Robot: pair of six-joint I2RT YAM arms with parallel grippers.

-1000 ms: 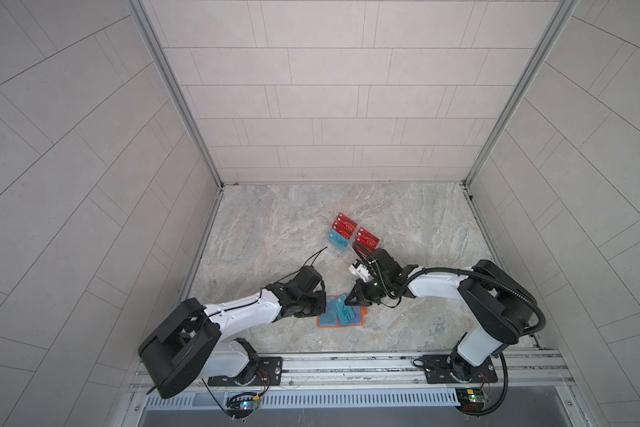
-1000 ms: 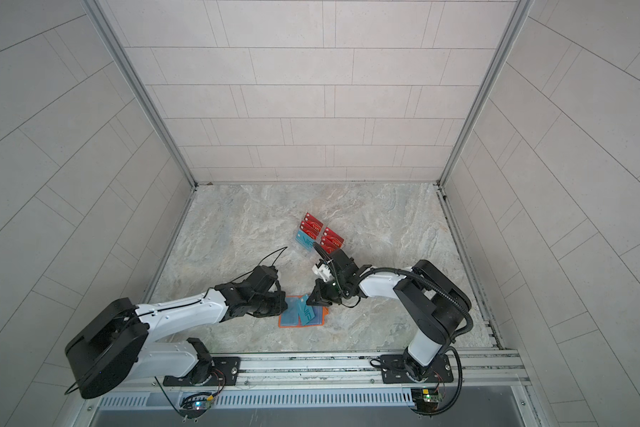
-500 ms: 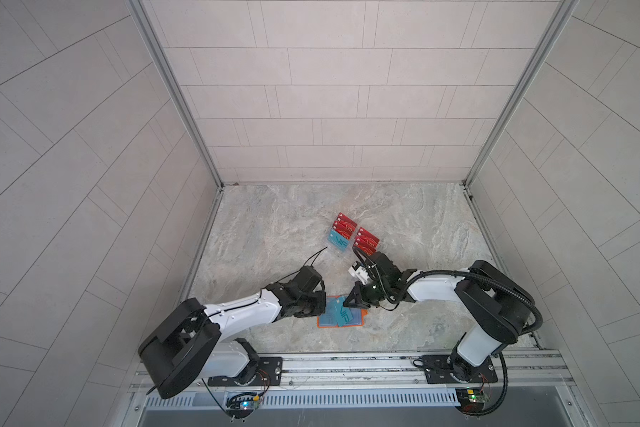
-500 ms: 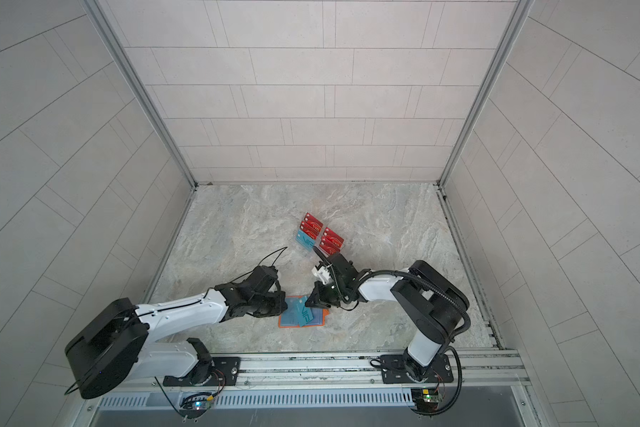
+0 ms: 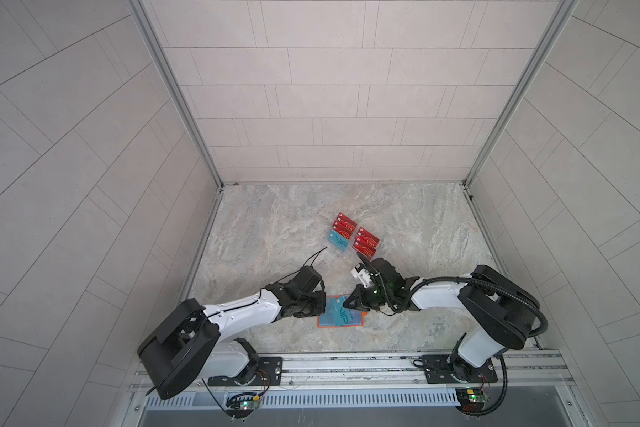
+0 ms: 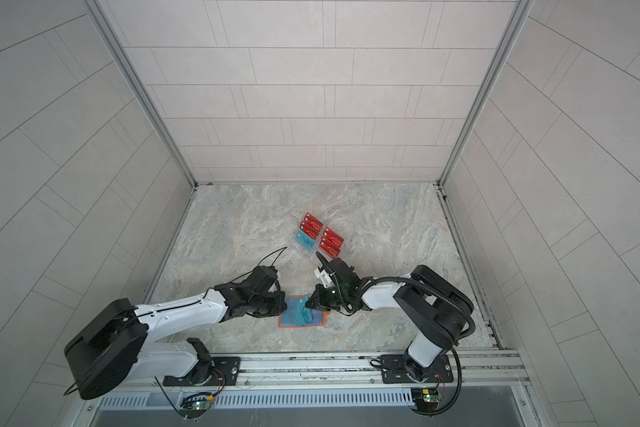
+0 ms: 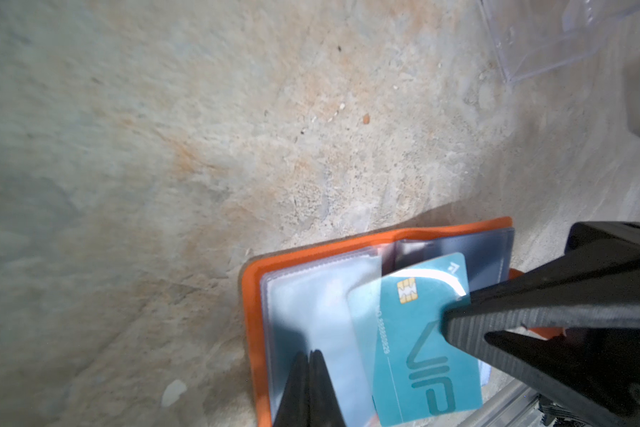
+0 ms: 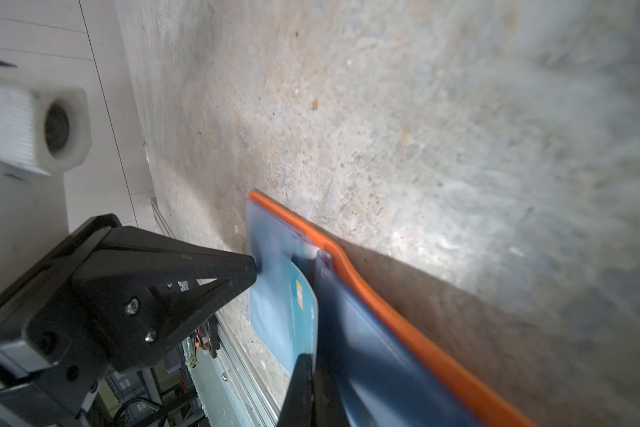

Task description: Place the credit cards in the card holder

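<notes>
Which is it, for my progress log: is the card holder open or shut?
Open: the card holder lies spread, clear sleeves facing up, a teal card partly tucked under one.

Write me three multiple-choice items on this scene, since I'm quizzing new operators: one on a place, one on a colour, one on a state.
1. Where does the card holder lie on the table?
A. Near the front, between the left gripper and the right gripper.
B. Against the back wall.
C. In the far right corner.

2. What colour is the card partly inside a sleeve?
A. Red.
B. Teal.
C. White.

3. How is the card holder?
A. Snapped shut.
B. Standing on edge.
C. Lying open.

Key:
1 A: both top views show it between the two closed tips.
2 B: the card is teal, with a chip and "VIP" on it.
3 C: the left wrist view shows its clear sleeves spread flat.
</notes>
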